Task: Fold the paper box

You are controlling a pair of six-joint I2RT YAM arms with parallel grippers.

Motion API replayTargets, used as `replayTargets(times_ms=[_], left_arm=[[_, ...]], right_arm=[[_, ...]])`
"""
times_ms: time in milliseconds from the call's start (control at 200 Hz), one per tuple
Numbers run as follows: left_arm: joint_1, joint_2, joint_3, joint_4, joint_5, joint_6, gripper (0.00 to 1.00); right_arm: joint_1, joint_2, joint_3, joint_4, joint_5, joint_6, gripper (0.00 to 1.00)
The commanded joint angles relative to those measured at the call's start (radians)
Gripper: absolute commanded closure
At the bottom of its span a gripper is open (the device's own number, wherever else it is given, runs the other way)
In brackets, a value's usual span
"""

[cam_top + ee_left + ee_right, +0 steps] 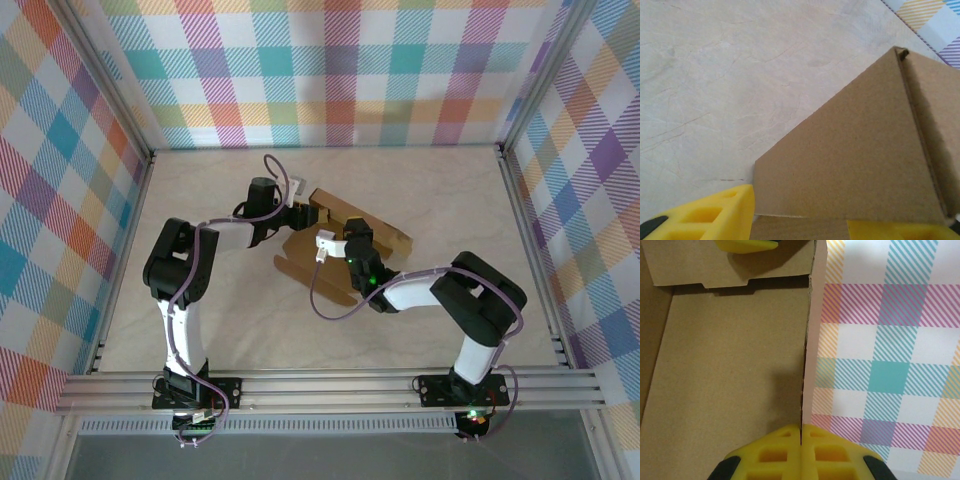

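Observation:
The paper box point(388, 233) is a brown cardboard mailer, partly folded, lying mid-table. My left gripper point(306, 213) is at its far left corner. In the left wrist view its yellow fingers point(720, 215) stand half apart, and a folded cardboard wall point(855, 150) fills the gap between them. My right gripper point(335, 245) is over the box's middle. In the right wrist view it point(801, 440) is shut on the thin top edge of an upright side wall point(815, 340), with the box floor point(730, 365) to its left. A left fingertip point(745, 245) rests on the far wall.
Checkered cloth walls point(330, 70) close in the beige table point(200, 200) on three sides. Aluminium frame posts stand at the corners, and a rail point(330, 385) runs along the near edge by the arm bases.

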Motion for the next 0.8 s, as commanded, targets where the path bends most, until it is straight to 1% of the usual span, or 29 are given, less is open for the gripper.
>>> replayTargets(times_ms=[0, 135, 245, 295, 415, 470, 590, 745, 770, 795], left_arm=[[-0.017, 0.014, 0.012, 0.060, -0.007, 0.000, 0.53], [-0.027, 0.018, 0.020, 0.058, 0.002, -0.012, 0.57], [-0.033, 0.017, 0.025, 0.051, 0.003, -0.024, 0.64], [-0.036, 0.020, 0.028, 0.052, -0.005, -0.043, 0.70], [-0.036, 0.038, 0.060, 0.023, 0.005, -0.090, 0.72], [-0.037, 0.041, 0.059, 0.029, 0.004, -0.095, 0.74], [-0.041, 0.031, 0.053, 0.024, -0.004, -0.074, 0.80], [-0.049, 0.017, 0.050, 0.005, -0.018, -0.040, 0.82], [-0.050, 0.016, 0.051, 0.004, -0.019, -0.036, 0.85], [-0.052, 0.015, 0.050, 0.000, -0.021, -0.029, 0.86]], right_arm=[[0.017, -0.016, 0.014, -0.137, -0.040, 0.079, 1.00], [0.016, -0.016, 0.031, -0.177, -0.043, 0.099, 1.00], [0.017, -0.020, 0.045, -0.224, -0.046, 0.126, 1.00], [0.017, -0.024, 0.053, -0.251, -0.046, 0.143, 1.00], [0.017, -0.028, 0.060, -0.268, -0.046, 0.166, 1.00], [0.016, -0.030, 0.062, -0.312, -0.046, 0.178, 1.00], [0.017, -0.037, 0.066, -0.344, -0.046, 0.205, 1.00], [0.018, -0.042, 0.081, -0.382, -0.047, 0.233, 1.00], [0.017, -0.042, 0.084, -0.389, -0.047, 0.236, 1.00], [0.018, -0.041, 0.088, -0.395, -0.049, 0.239, 1.00]])
